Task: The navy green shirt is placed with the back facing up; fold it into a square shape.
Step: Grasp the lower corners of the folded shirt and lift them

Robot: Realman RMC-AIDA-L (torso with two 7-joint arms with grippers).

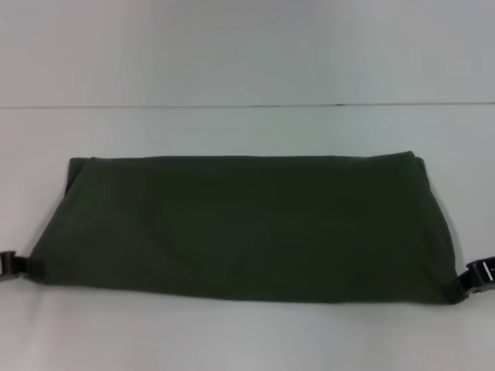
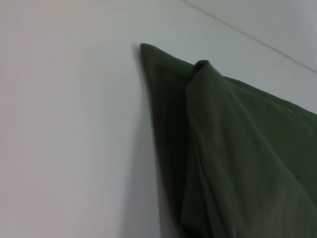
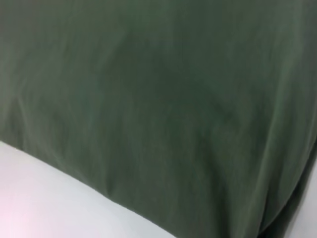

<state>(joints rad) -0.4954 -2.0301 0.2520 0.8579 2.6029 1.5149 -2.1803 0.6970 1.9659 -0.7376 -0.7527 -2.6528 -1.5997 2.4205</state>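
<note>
Two grippers sit at the near corners of the navy green shirt (image 1: 247,224), which lies across the middle of the white table (image 1: 247,332) as a wide band, already folded lengthwise and broader at its near edge than at its far one. Your left gripper (image 1: 9,264) is at the near left corner and your right gripper (image 1: 473,280) at the near right corner; both are shut, but you cannot tell whether either is clenched on cloth, since only their outer parts show. The left wrist view shows a raised fold of fabric at the shirt's corner, which hints the layers there are bunched. You appear to be between folds: the band probably still needs its ends brought toward the middle to make a square. Before lifting, check each corner catches all layers.
</note>
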